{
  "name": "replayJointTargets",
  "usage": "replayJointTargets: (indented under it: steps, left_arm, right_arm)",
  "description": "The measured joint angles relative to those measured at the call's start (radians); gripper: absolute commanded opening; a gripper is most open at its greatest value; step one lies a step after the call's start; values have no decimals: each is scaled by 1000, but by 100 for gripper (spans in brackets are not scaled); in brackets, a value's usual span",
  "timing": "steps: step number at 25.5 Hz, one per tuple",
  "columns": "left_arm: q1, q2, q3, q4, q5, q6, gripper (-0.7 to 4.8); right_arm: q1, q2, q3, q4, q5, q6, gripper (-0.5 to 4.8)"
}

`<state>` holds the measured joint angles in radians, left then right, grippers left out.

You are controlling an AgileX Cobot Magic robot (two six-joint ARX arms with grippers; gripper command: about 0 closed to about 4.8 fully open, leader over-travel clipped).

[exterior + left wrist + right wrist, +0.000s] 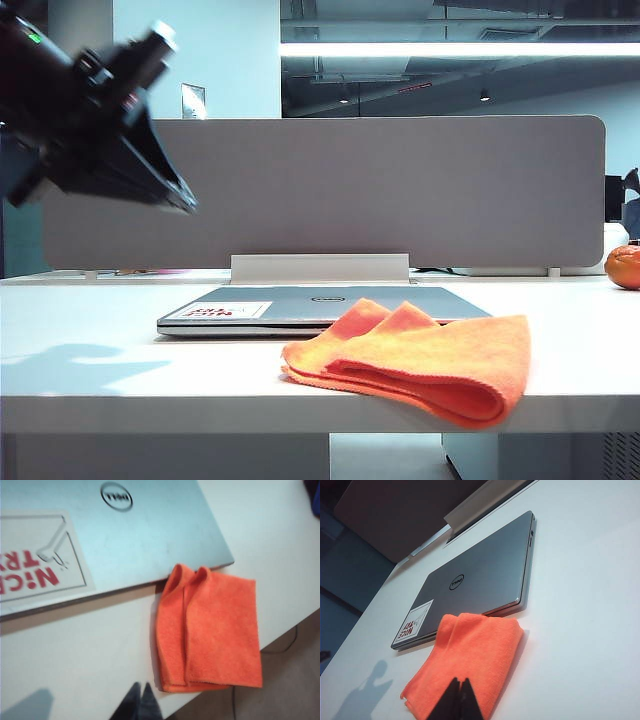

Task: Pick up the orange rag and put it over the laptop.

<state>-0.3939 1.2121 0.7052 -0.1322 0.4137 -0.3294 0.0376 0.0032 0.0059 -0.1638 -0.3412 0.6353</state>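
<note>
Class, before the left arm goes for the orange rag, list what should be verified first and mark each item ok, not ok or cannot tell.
1. Orange rag lies folded on the table, free of any grip: ok.
2. Laptop closed, lid flat: ok.
3. Rag's far corners lean on the laptop's front edge: ok.
4. Left gripper open for grasping: not ok, shut.
5. Left gripper above the rag: not ok, high and off to the left.
6. Right gripper shut, holding nothing: ok.

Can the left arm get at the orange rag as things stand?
Probably yes. The left pincer is in the air up left, shut, nothing held. The orange rag lies folded at the table's front edge, far end lapping the closed laptop, nothing on it. The right pincer, shut, is above it.
</note>
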Motion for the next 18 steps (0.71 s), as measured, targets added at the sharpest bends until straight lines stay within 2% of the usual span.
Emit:
replayJointTargets:
  steps: [4,8,13,18]
  left_arm:
    - [-119,104,2,89,-67,0,-6]
    - [-187,186,33,102,-111,0,-6]
    - [-245,266,105,104,-125,0,-6]
    - [-279,355,232,30,-145,5,-6]
  right_arm:
    - [0,0,0,0,0,-1,-5]
    - [0,0,0,0,1,-2,-5]
    - [0,0,0,0,2,-3,-5]
    - [0,0,0,0,4,-3,-5]
